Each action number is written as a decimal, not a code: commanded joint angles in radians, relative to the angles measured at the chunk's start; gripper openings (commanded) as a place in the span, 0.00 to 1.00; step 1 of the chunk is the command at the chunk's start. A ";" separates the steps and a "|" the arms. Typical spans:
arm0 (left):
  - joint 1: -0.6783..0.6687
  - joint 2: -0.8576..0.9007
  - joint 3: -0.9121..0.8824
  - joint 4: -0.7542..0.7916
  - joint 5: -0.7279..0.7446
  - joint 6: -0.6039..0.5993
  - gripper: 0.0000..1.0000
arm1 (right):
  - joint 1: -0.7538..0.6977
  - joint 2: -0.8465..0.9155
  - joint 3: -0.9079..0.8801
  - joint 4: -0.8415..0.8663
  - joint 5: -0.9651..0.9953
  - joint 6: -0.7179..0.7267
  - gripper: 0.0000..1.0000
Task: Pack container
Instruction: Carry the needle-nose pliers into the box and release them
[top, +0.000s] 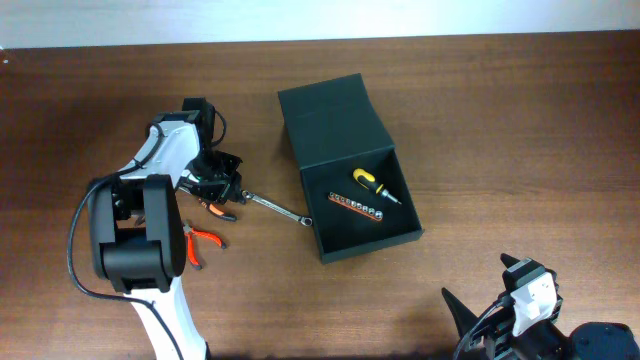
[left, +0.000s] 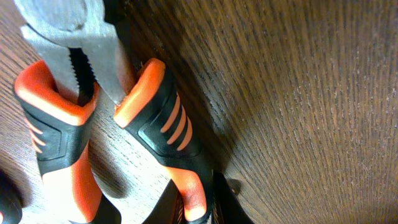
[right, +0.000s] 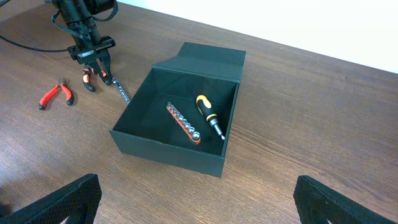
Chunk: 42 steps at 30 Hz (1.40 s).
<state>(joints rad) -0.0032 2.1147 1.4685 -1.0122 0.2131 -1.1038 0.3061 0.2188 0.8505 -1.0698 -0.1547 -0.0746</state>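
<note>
Open container at mid-desk, left claw closed on pliers.

The dark container (top: 372, 243) sits near the middle of the wooden desk (top: 500, 120), its flap lid folded back on the far side. Inside lie a yellow-and-black screwdriver (top: 375, 186) and, just beside it, an orange bit rail (top: 355, 207) with a row of silver pieces. A silver wrench (top: 275, 207) lies on the desk to the box's left, one end close to the wall. Further left, the left claw (top: 215, 190) hangs low with its fingers closed on orange-and-black pliers (left: 158, 124), which rest on the wood. A second, red-handled pair of pliers (top: 203, 243) lies nearer, apart from the first. The right claw (right: 196, 179) is at the near right, fingers spread wide, well away from the box.
</note>
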 joint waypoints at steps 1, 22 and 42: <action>-0.002 -0.050 -0.008 -0.003 0.008 0.010 0.02 | -0.008 -0.005 0.002 0.003 0.013 0.013 0.99; -0.316 -0.391 0.095 0.001 -0.057 0.093 0.02 | -0.008 -0.005 0.002 0.003 0.012 0.013 0.99; -0.712 -0.116 0.265 0.016 0.039 0.102 0.02 | -0.008 -0.005 0.002 0.003 0.012 0.013 0.99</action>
<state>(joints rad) -0.7044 1.9835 1.7000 -1.0019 0.2180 -1.0134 0.3061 0.2188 0.8505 -1.0695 -0.1547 -0.0738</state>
